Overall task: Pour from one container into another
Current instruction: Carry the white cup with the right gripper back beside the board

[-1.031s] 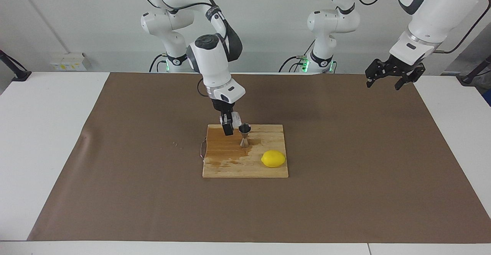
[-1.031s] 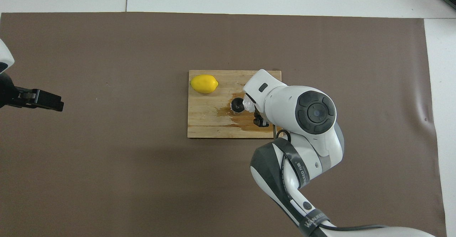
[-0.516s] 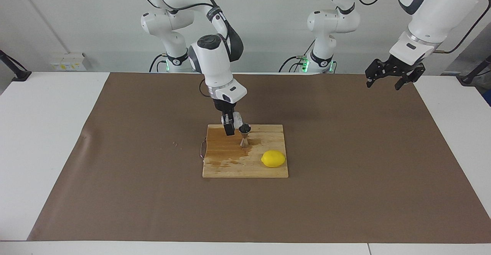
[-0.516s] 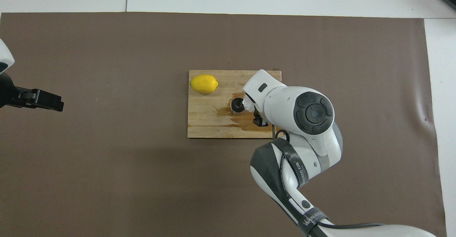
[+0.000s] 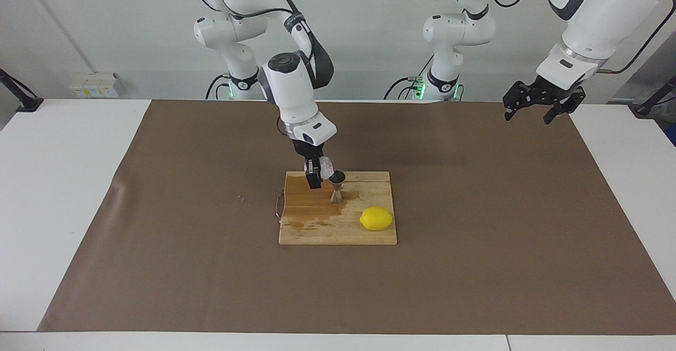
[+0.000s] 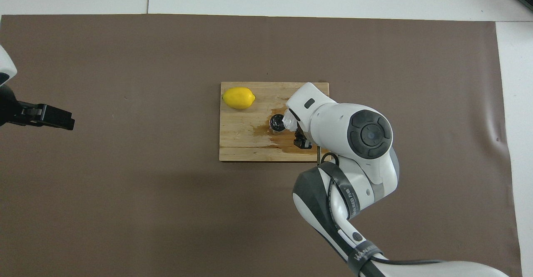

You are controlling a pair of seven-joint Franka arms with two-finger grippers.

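Observation:
My right gripper (image 5: 319,172) is shut on the small whitish plastic cup (image 5: 326,164) (image 6: 288,120) and holds it tipped, its mouth right at the rim of the steel jigger (image 5: 337,186) (image 6: 277,123). The jigger stands upright on the wooden cutting board (image 5: 369,235) (image 6: 233,143). In the overhead view my right arm's wrist covers most of the right gripper (image 6: 295,130). My left gripper (image 5: 531,113) (image 6: 58,118) waits open in the air over the brown mat at the left arm's end, holding nothing.
A yellow lemon (image 5: 376,218) (image 6: 238,98) lies on the board, farther from the robots than the jigger. A dark wet patch (image 5: 311,216) spreads over the board around the jigger. The brown mat (image 5: 475,266) covers most of the table.
My right wrist has turned a little, tipping the cup further over the jigger's rim. The left arm has not moved.

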